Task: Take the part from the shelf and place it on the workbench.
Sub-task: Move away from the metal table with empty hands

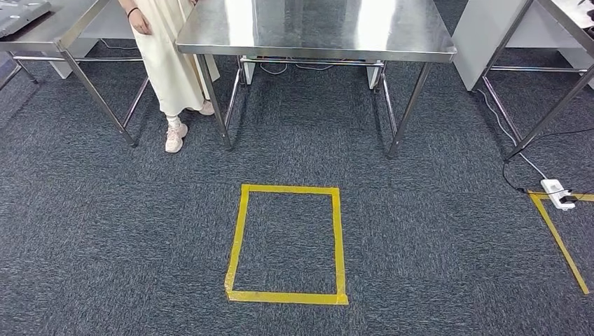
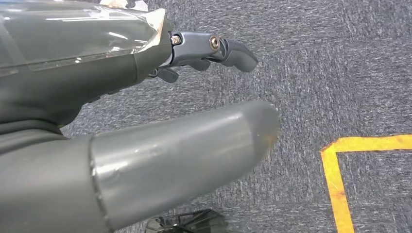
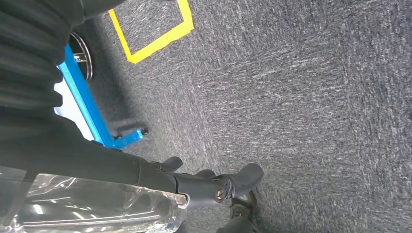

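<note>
Steel-topped workbench (image 1: 315,31) standing straight ahead in the head view, top bare and shining, legs planted on grey carpet (image 1: 105,231). Lying on the carpet between robot and bench, a rectangle of yellow tape (image 1: 287,243); showing at the right edge, another taped corner (image 1: 560,241) with a white power strip (image 1: 558,194) and its cable just beside it. Standing at the bench's left corner, a person in a long cream skirt (image 1: 164,56) and pale shoes, one hand hanging near the tabletop. Flanking the scene, further steel tables at far left (image 1: 49,28) and far right (image 1: 560,42).

Hanging over the carpet in the left wrist view, left hand (image 2: 145,121) with thumb extended and dark fingers slightly curled, holding nothing. Hanging likewise in the right wrist view, right hand (image 3: 194,182), fingers apparently loose and apart, nothing gripped, though partly hidden. Blue metal frame (image 3: 85,109) standing near it.

Not possible to tell where the part is
</note>
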`<state>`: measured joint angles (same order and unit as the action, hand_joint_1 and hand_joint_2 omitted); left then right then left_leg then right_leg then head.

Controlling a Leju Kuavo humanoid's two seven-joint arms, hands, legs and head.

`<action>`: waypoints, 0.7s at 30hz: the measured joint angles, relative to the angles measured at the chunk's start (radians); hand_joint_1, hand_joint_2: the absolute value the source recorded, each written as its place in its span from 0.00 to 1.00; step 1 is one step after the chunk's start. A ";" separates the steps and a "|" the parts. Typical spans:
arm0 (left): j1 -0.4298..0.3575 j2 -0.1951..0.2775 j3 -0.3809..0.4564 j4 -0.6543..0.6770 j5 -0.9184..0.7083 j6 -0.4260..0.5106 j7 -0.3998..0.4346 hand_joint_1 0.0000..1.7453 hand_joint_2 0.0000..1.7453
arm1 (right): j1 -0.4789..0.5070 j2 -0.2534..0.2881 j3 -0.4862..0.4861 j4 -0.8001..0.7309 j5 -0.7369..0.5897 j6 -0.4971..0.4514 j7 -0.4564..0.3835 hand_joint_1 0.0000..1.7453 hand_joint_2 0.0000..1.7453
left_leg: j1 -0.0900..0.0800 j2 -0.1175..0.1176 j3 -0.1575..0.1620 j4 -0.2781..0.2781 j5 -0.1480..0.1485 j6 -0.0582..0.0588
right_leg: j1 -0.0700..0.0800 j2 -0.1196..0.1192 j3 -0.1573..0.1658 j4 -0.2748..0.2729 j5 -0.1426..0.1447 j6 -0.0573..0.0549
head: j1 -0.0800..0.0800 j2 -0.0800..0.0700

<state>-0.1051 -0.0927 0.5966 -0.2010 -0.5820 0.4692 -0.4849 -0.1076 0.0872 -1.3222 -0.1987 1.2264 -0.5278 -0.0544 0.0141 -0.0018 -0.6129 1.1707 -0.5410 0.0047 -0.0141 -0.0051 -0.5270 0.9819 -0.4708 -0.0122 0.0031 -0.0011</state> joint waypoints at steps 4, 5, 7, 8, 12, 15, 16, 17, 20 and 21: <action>-0.004 0.002 0.000 0.000 -0.002 0.000 0.005 0.00 0.00 | -0.002 0.002 0.000 0.000 0.000 0.000 0.002 0.00 1.00 | -0.009 -0.001 0.090 -0.165 0.045 0.023 | 0.009 0.000 -0.010 0.006 0.008 0.014 | 0.001 0.000; -0.003 0.002 0.000 0.000 -0.002 0.000 0.006 0.00 0.00 | -0.002 0.003 0.000 0.000 0.000 0.000 0.003 0.00 1.00 | -0.012 -0.001 0.086 -0.167 0.051 0.028 | 0.010 0.000 -0.013 0.005 0.012 0.020 | 0.001 0.000; -0.003 0.002 0.000 0.000 -0.002 0.000 0.007 0.00 0.00 | -0.002 0.003 0.000 0.000 0.000 0.000 0.004 0.00 1.00 | -0.008 0.002 0.082 -0.179 0.067 0.044 | 0.010 0.000 -0.024 0.017 0.003 0.029 | 0.001 0.000; -0.003 0.001 0.000 0.000 -0.002 0.000 0.007 0.00 0.00 | -0.001 0.004 0.000 0.000 0.000 0.000 0.005 0.00 1.00 | -0.006 0.003 0.079 -0.186 0.076 0.052 | 0.010 0.001 -0.038 0.044 -0.018 0.029 | 0.003 0.000; -0.003 0.000 0.000 0.000 -0.002 0.000 0.007 0.00 0.00 | -0.001 0.003 0.000 0.000 -0.001 0.000 0.005 0.00 1.00 | -0.006 0.006 0.045 -0.190 0.104 0.061 | -0.001 0.003 -0.128 0.278 -0.140 0.030 | 0.007 0.000; -0.001 -0.002 0.000 0.000 -0.002 0.000 0.007 0.00 0.00 | 0.000 0.001 0.000 0.000 -0.001 0.000 0.006 0.00 1.00 | -0.004 0.006 0.023 -0.188 0.121 0.052 | -0.012 0.003 -0.055 0.198 -0.111 0.061 | 0.007 0.000; -0.001 -0.002 0.000 0.000 -0.003 0.000 0.007 0.00 0.00 | -0.002 0.000 0.000 0.000 0.000 0.000 0.006 0.00 1.00 | -0.004 0.006 0.019 -0.186 0.125 0.047 | -0.016 0.003 -0.003 0.113 -0.092 0.068 | 0.008 0.000; -0.002 -0.002 0.000 0.000 -0.003 0.000 0.008 0.00 0.00 | -0.003 0.000 0.000 0.000 0.000 0.000 0.006 0.00 1.00 | -0.004 0.006 0.015 -0.184 0.130 0.040 | -0.015 0.005 0.037 0.048 -0.073 0.070 | 0.008 0.000; -0.003 -0.003 0.000 0.000 -0.005 -0.001 0.008 0.00 0.00 | -0.003 0.000 0.000 0.000 -0.001 0.000 0.006 0.00 1.00 | -0.007 0.004 0.007 -0.180 0.146 0.018 | -0.003 0.014 0.058 -0.011 -0.049 0.057 | 0.007 0.000; -0.002 -0.003 0.000 0.000 -0.005 -0.001 0.008 0.00 0.00 | -0.003 0.000 0.000 0.000 -0.002 0.000 0.006 0.00 1.00 | -0.007 0.002 0.005 -0.180 0.151 0.012 | -0.004 0.014 0.050 -0.012 -0.047 0.050 | 0.006 0.000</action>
<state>-0.1073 -0.0956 0.5966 -0.2013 -0.5870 0.4683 -0.4770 -0.1102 0.0875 -1.3222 -0.1987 1.2243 -0.5276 -0.0484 0.0071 0.0006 -0.6083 0.9909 -0.3902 0.0162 -0.0177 0.0085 -0.4771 0.9695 -0.5174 0.0383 0.0095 -0.0011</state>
